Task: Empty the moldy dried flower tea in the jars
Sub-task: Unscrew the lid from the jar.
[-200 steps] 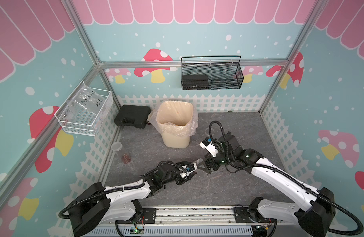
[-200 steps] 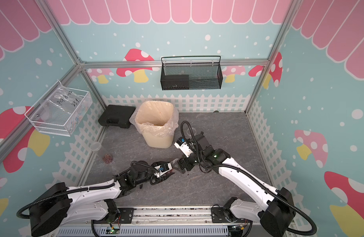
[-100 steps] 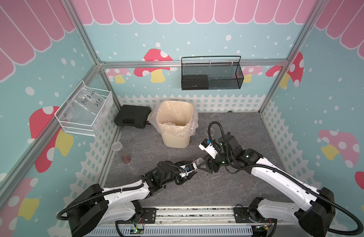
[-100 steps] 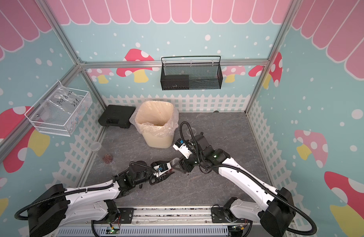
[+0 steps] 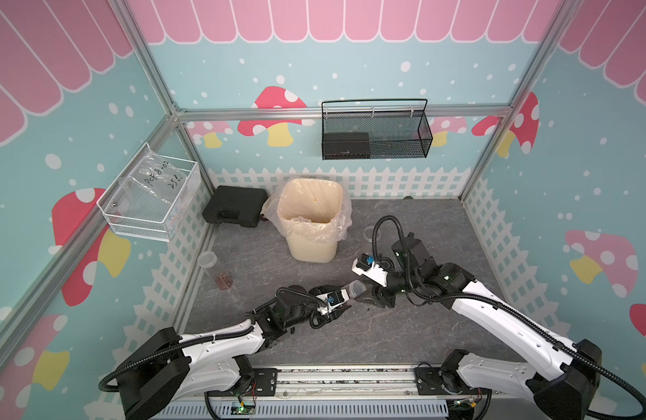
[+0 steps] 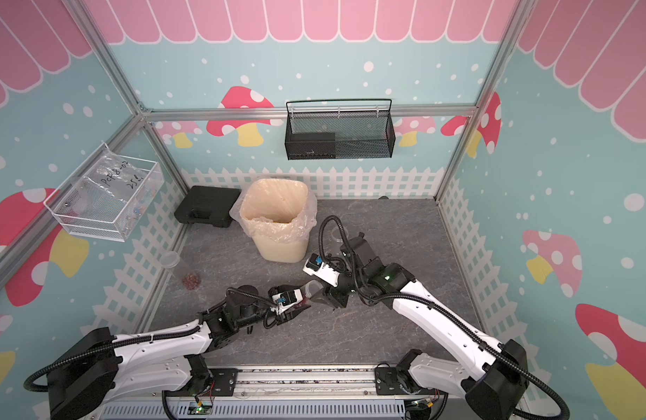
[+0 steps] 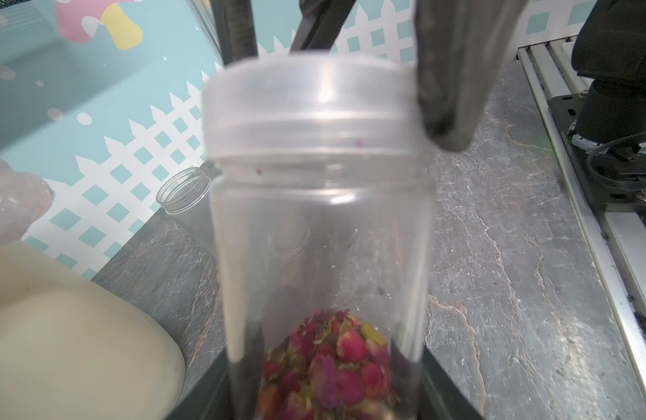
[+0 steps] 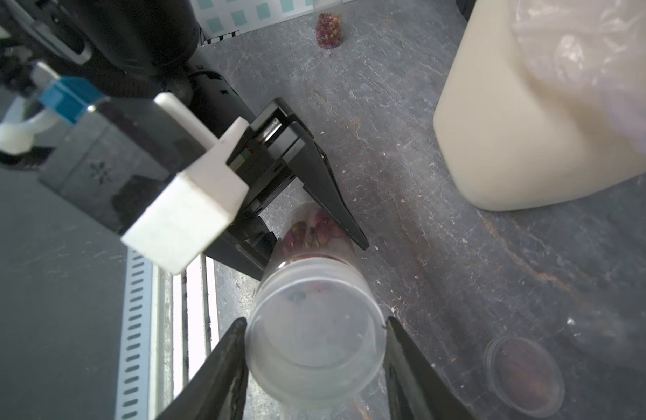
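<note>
My left gripper [image 5: 345,303] is shut on a clear jar [image 5: 354,290] that tilts toward the right arm, low over the table's front middle. The moldy dried flower tea [image 7: 328,367], pink-red buds, sits at the jar's base between the left jaws. My right gripper [image 8: 314,349] has both fingers [image 8: 226,363] pressed against the sides of the jar's lid [image 8: 314,345]. A second lidded jar [image 5: 216,267] with tea stands by the left fence. An open, empty jar [image 7: 183,189] stands by the fence in the left wrist view.
The cream plastic-lined waste bin [image 5: 310,247] stands behind the grippers at middle back. A loose round lid [image 5: 370,232] lies on the table to the bin's right. A black case [image 5: 234,211] sits in the back left corner. A metal rail [image 5: 343,378] runs along the front edge.
The right gripper's jaws have narrowed from wide open until they touch the lid on both sides. The left gripper has kept its hold on the jar.
</note>
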You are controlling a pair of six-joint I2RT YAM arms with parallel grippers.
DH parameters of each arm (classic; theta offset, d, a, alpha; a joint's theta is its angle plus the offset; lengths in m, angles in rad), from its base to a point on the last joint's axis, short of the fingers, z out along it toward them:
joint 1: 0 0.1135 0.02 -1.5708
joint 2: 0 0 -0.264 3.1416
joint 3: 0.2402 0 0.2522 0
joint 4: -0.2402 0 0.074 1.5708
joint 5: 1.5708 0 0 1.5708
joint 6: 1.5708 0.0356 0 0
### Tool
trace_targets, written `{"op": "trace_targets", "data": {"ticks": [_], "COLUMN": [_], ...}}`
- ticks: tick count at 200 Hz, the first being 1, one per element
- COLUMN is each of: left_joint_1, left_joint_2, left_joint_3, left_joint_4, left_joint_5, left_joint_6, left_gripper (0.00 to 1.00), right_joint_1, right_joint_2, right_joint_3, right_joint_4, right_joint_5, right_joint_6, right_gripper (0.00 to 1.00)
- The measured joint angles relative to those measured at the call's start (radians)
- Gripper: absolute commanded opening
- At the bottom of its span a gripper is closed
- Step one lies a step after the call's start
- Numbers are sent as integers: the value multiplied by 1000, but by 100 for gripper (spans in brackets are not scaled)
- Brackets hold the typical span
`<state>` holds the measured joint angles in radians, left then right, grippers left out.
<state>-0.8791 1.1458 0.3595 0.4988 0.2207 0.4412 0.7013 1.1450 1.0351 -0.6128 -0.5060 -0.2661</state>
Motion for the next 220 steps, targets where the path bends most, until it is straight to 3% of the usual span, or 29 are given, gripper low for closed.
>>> {"op": "trace_targets", "data": {"ticks": [23,54,80,111,180,220], "left_joint_1": [0,2,2,16,1,1], "left_joint_2": [0,-3,-5,-5,9,6], "left_joint_3": [0,3,4,4,1,-16], "left_joint_4": [-1,12,23,5,-46,-37], "left_joint_5": [8,23,26,14,71,48], "left_joint_6": [1,-6,-5,-22,-6,-10], "left_gripper": [3,3,3,3,3,3], "right_joint_1": [3,16,21,13,0,0], "right_joint_2": [-5,-41,-66,-76,-114,-141], "right_joint_3": [0,-2,-11,-13,-24,-80], "right_joint_4": [-4,-1,14,14,120,170], "right_joint_5": [3,40,59,129,135,100], "right_joint_6": [-151,-398,-578,-686,-663,-509], "right_gripper": [33,16,15,16,21,43]}}
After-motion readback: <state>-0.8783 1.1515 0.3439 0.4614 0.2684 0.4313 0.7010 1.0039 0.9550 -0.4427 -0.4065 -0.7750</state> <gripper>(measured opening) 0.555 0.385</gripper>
